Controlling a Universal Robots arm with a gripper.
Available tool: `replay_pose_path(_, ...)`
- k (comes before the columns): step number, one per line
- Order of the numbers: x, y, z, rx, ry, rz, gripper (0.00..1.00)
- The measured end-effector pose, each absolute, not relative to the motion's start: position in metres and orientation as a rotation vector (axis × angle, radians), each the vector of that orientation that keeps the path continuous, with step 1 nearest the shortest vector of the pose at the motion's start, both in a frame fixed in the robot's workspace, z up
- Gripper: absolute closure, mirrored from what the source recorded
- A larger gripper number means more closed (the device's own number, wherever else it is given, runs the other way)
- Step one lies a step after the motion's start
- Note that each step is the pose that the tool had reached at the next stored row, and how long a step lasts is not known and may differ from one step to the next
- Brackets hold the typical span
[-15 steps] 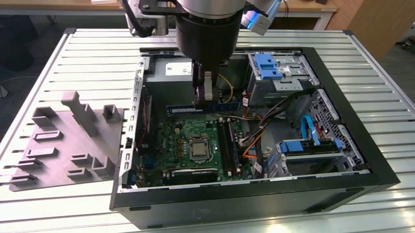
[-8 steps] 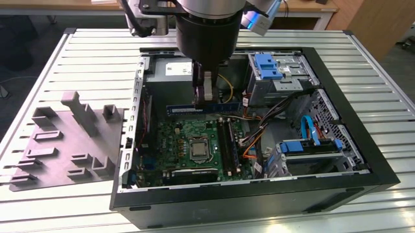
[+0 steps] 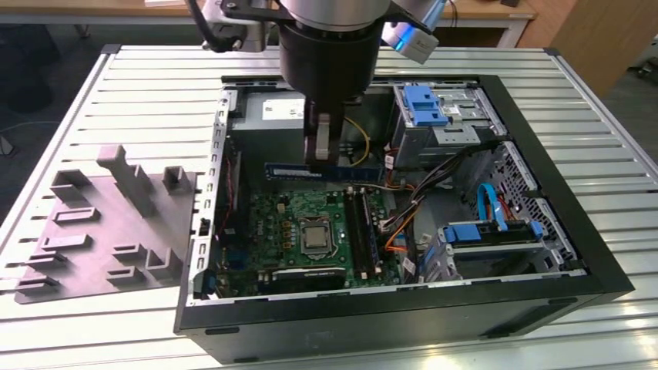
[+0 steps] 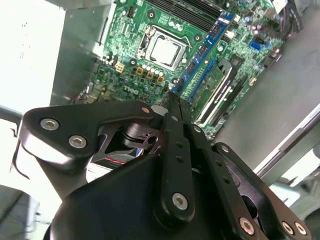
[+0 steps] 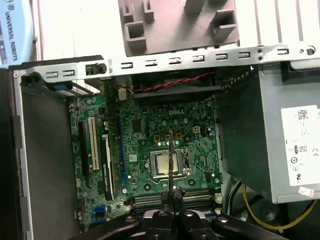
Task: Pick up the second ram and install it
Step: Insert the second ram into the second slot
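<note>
The second ram [image 3: 323, 171], a long dark blue-green stick, hangs level over the green motherboard [image 3: 298, 223] inside the open computer case. My gripper [image 3: 322, 156] is shut on its middle from above. It sits above the memory slots [image 3: 362, 223], turned crosswise to them, and is not seated in one. In the second wrist view the stick [image 4: 202, 52] runs out from the closed fingertips of the gripper [image 4: 173, 97] over the board. The first wrist view shows the stick edge-on as a thin line [image 5: 171, 157] rising from the gripper [image 5: 171, 192] across the processor socket [image 5: 169, 165].
The grey power supply [image 3: 270, 112] sits just behind the stick. Drive cages with blue clips [image 3: 427, 104] and loose cables [image 3: 411, 196] crowd the case toward the exterior view's right. A grey plastic holder tray [image 3: 103, 223] lies on the slatted table beside the case.
</note>
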State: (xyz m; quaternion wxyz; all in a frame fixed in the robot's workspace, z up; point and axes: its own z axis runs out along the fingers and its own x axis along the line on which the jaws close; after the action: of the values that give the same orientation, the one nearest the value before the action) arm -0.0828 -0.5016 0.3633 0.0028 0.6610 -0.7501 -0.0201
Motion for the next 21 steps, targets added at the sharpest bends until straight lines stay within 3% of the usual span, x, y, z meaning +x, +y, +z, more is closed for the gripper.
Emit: replay_pose_path(21,-0.0828,-0.5016,0.3599,1.594,-2.709,-0.064,0.89)
